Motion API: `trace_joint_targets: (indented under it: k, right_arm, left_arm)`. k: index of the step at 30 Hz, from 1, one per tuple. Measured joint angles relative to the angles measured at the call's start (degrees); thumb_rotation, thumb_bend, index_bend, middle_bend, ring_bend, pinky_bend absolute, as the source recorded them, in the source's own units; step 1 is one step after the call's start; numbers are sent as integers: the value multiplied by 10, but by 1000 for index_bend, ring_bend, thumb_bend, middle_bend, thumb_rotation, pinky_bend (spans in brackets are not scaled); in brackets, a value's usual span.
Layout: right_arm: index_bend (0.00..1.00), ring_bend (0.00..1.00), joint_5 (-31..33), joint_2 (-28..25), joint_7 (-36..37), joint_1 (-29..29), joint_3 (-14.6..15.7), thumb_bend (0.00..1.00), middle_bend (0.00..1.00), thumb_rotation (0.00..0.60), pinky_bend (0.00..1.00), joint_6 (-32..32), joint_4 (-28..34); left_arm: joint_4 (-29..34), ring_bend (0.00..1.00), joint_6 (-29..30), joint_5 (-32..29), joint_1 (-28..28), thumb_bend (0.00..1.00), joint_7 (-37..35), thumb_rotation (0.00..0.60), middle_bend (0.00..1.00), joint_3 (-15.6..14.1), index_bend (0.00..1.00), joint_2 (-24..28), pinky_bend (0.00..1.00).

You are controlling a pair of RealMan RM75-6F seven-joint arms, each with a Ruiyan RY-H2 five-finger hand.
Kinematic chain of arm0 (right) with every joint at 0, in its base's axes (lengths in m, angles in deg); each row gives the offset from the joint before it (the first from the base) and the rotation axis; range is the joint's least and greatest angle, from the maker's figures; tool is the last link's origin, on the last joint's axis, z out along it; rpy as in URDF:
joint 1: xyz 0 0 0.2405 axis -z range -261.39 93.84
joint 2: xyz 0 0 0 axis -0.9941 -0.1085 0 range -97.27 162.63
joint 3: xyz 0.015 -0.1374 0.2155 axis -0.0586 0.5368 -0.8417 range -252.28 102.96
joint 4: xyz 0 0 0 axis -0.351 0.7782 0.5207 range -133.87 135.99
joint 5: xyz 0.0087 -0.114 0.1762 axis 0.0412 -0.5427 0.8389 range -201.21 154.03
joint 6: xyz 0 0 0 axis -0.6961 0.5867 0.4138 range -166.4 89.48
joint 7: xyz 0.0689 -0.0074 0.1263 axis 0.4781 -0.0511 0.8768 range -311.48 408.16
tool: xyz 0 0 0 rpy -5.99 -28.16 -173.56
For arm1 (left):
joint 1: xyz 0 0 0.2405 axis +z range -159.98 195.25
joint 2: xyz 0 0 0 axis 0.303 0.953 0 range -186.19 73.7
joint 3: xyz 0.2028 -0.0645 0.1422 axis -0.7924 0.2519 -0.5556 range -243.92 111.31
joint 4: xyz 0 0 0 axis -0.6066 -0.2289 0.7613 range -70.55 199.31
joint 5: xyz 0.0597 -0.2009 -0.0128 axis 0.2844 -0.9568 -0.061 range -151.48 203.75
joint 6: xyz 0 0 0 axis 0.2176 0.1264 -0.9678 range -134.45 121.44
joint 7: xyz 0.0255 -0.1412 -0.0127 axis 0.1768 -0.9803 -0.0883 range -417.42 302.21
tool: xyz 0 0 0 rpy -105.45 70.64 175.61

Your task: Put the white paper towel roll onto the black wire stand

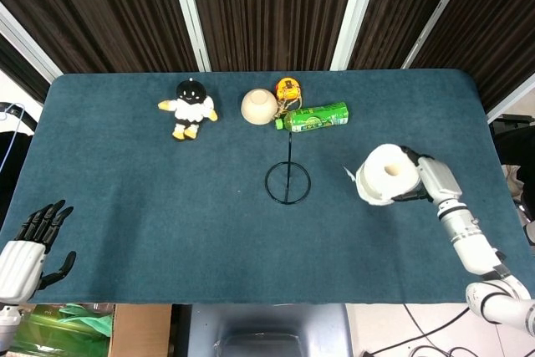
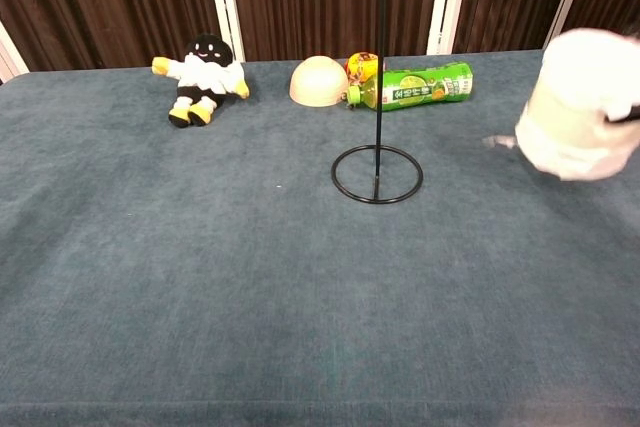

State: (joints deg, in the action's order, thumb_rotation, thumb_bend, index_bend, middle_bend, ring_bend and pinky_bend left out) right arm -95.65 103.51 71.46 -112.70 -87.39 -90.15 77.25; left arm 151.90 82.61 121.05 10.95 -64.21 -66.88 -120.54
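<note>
Holding white paper towel roll (image 1: 388, 175), right hand (image 1: 426, 180) wraps fingers round it, right of black wire stand (image 1: 288, 180), well apart. Roll blurry in chest view. Left hand (image 1: 33, 244) far left of stand, fingers spread, holding nothing.

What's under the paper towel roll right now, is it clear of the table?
The chest view shows the paper towel roll lifted in the right hand, with only bare blue table beneath it and a loose sheet end trailing. The hand's fingers behind the roll are mostly hidden.
</note>
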Motion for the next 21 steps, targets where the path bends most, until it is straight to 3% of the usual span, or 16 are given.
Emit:
trace_joint_targets:
  k: [6,12,21]
  right_arm:
    - [786,477,-44,-13,85,23,-31,235,588,600,314,-112,47]
    - [784,482,-43,-45,122,19,-75,235,589,600,337,-129,146]
    - [784,486,37,-60,5,-45,-131,236,590,600,347,-104,241]
  left_arm:
    - [1,0,1,2,0,437,7,600,0,0,0,-2,105]
    - [2,0,0,2,0,436,13,600,0,0,0,-5,105]
    - [1,0,-2,1,-1,434,13,600,0,0,0,-4,105]
